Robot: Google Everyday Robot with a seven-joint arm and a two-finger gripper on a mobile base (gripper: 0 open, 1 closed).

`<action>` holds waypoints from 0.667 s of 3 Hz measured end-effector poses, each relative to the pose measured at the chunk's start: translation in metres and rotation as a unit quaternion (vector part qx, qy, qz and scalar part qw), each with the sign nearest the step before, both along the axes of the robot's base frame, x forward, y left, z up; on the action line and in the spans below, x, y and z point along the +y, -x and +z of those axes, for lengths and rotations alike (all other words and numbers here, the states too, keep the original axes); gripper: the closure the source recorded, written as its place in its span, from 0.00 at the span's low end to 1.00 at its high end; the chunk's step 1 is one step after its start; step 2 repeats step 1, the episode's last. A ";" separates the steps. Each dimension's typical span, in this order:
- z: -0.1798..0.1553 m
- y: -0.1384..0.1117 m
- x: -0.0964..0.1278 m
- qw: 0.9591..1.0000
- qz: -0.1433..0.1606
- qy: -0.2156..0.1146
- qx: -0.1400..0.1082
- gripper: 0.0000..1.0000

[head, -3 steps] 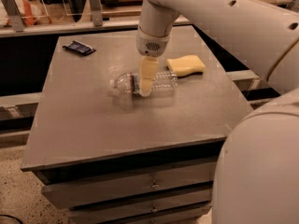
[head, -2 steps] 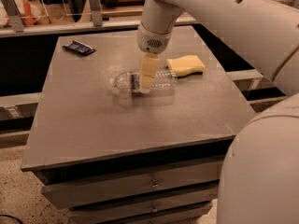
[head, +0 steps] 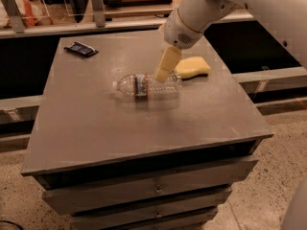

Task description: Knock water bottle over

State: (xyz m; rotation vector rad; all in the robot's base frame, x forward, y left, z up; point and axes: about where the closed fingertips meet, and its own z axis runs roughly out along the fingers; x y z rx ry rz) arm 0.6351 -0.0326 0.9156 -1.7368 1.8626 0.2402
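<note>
The water bottle (head: 146, 86), clear and ribbed with a dark blue-and-red label band, lies on its side near the middle of the grey table (head: 120, 138). Its white cap points left. My gripper (head: 161, 76), cream-coloured on a white arm, hangs down from the upper right. It sits just above and behind the bottle's base end, close to it or touching it. It holds nothing that I can see.
A yellow sponge (head: 194, 67) lies just right of the bottle's base, behind the gripper. A dark flat packet (head: 81, 49) lies at the table's back left corner. Drawers (head: 144, 195) front the table. A counter with clutter runs behind.
The gripper has moved from over the bottle's middle toward its base end and risen a little. The bottle lies on its side throughout.
</note>
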 end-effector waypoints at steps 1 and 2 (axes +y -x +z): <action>0.000 0.000 0.000 1.000 0.000 0.000 0.000 0.00; 0.000 0.000 0.000 1.000 0.000 0.000 0.000 0.00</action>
